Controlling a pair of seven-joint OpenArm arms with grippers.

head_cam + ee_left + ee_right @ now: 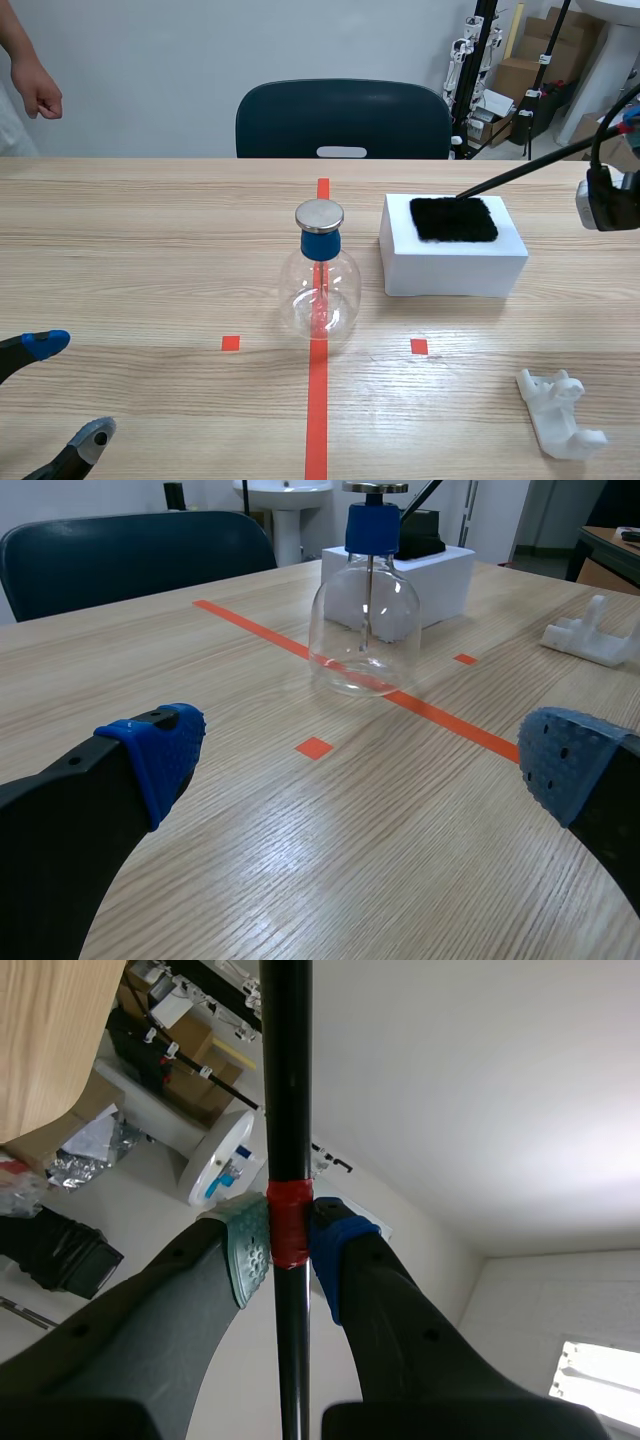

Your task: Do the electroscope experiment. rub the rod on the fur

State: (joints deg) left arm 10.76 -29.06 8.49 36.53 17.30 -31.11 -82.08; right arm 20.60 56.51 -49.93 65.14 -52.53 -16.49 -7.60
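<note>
One slim black rod (520, 172), banded with red tape (288, 1225), is clenched between the right claw's (290, 1240) dotted pads (250, 1245); its tip meets the shaggy black fur (453, 219) atop a white rectangular block (450, 270) toward the bench's (150, 250) right edge. Left claw (362, 758) stands released, spread wide, at the front-left corner.

Looks like a robotics lab or test room: wood-grain table (150, 230) marked with orange-red tape (317, 410), dark chair (342, 118) against a bare pale wall (150, 70), black stands (487, 40) and stacked cardboard boxes (545, 45) crowded in the corner, white washbasin (288, 488) behind.
</note>
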